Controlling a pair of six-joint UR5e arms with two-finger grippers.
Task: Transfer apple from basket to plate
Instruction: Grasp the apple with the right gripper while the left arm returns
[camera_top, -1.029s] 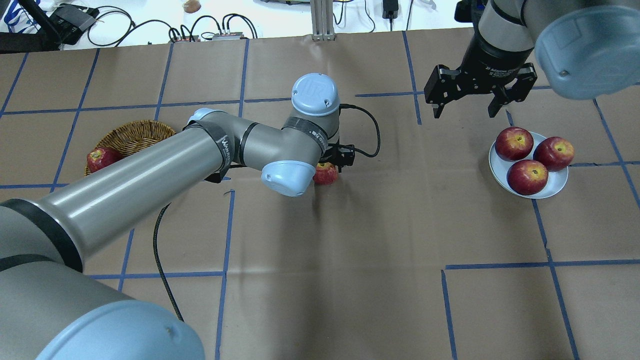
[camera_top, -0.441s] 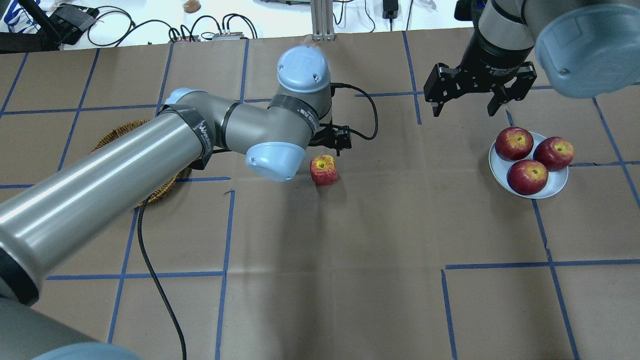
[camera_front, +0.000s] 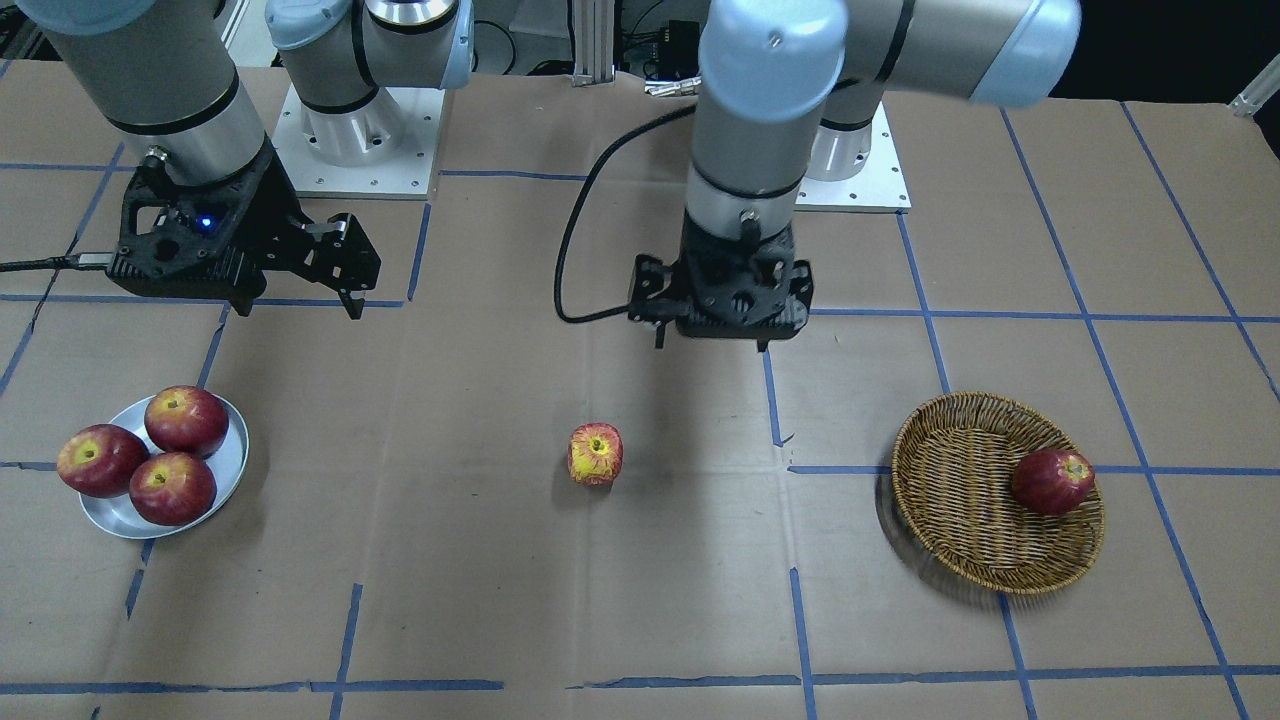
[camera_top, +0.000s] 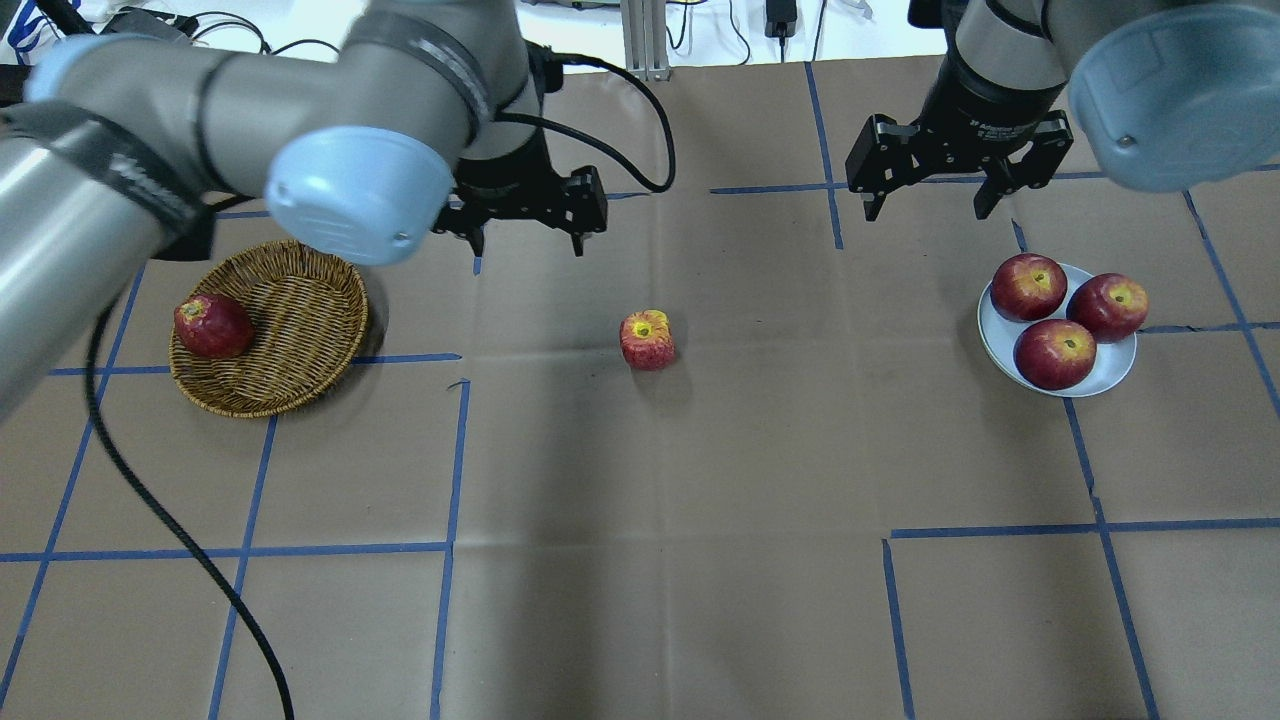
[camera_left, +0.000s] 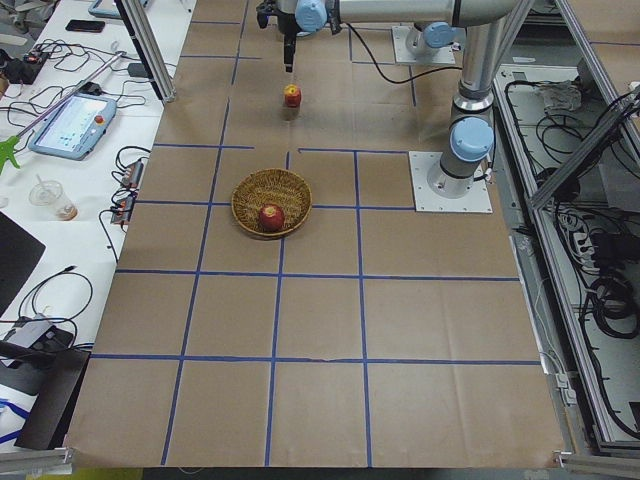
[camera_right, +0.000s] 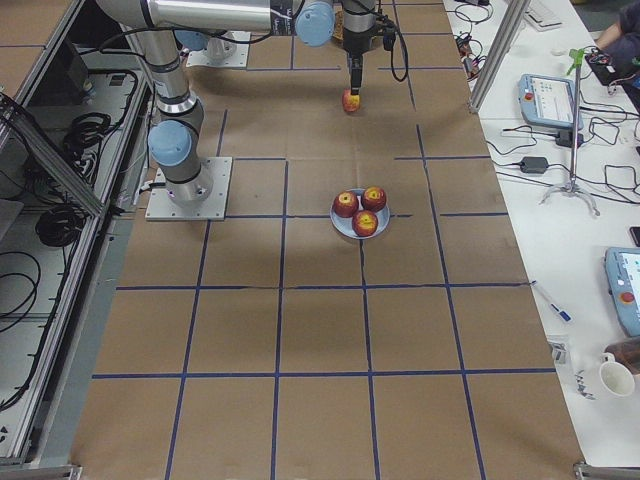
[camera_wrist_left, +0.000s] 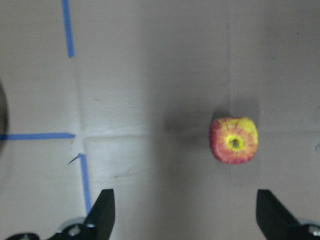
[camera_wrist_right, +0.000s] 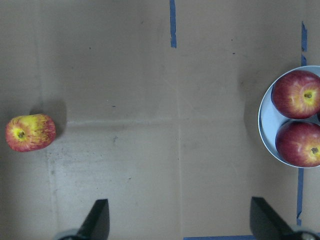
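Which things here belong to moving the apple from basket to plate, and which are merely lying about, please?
Job: yellow-streaked apple; basket; plate; left gripper and right gripper, both open.
Lying about: dark apple in the basket; three dark apples on the plate.

Left tool (camera_top: 527, 240) open, right tool (camera_top: 925, 210) open — seemingly raised
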